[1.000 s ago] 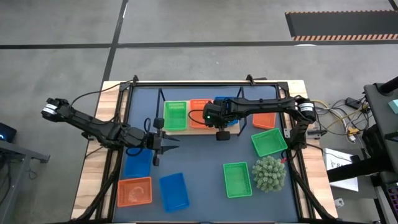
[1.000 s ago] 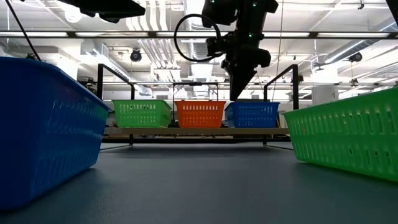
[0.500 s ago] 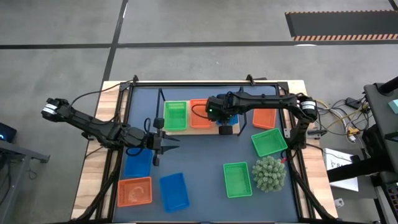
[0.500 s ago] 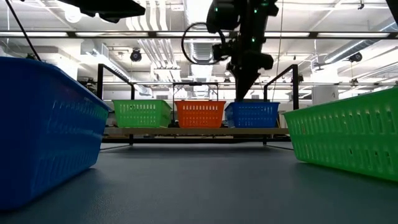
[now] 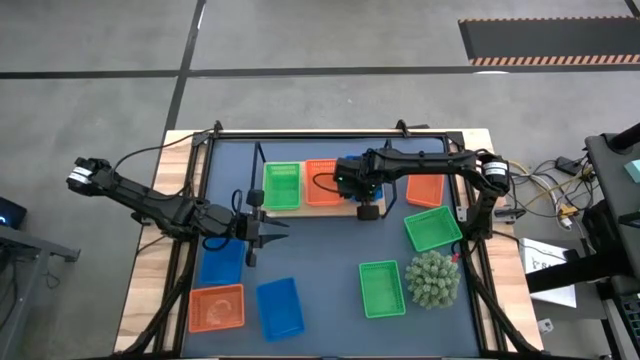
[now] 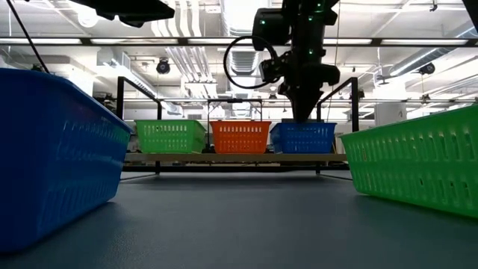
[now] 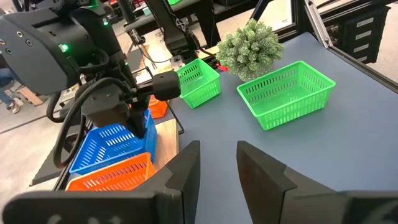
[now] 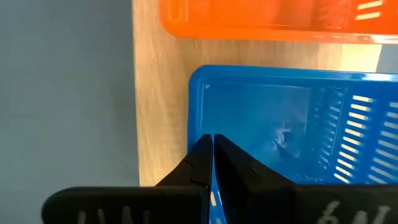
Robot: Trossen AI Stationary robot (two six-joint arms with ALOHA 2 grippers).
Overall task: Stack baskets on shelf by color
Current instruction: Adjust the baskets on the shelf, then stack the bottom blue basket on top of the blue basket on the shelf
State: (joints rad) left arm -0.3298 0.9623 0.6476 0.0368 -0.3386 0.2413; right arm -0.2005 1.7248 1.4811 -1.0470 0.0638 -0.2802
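Note:
The shelf (image 5: pixel 300 209) holds a green basket (image 5: pixel 282 185), an orange basket (image 5: pixel 322 182) and a blue basket (image 6: pixel 302 138) side by side, each standing on its bottom. My right gripper (image 5: pixel 367 208) points down, shut, at the blue basket's near wall; it also shows in the low view (image 6: pixel 302 118). My left gripper (image 5: pixel 262 232) is open and empty above the mat, left of the shelf's near edge. Loose baskets lie on the mat: blue (image 5: pixel 222 262), orange (image 5: pixel 216 308), blue (image 5: pixel 279 307), green (image 5: pixel 382 288), green (image 5: pixel 432 228) and orange (image 5: pixel 424 190). My right gripper's shut fingertips (image 8: pixel 205 155) meet the rim of the blue basket's near short wall (image 8: pixel 198 112) from above, pointing down. I cannot tell whether the wall lies between the fingers or only against them. The basket stands level on the shelf.
A round spiky green plant ball (image 5: pixel 432 280) sits at the mat's near right, beside the near green basket. A black frame (image 5: pixel 330 131) runs round the table. In the low view a blue basket (image 6: pixel 52 157) and a green basket (image 6: pixel 418 164) stand close on either side.
My right gripper has gone a little to the right, by the blue basket's near wall. The blue basket has stayed where it was on the shelf.

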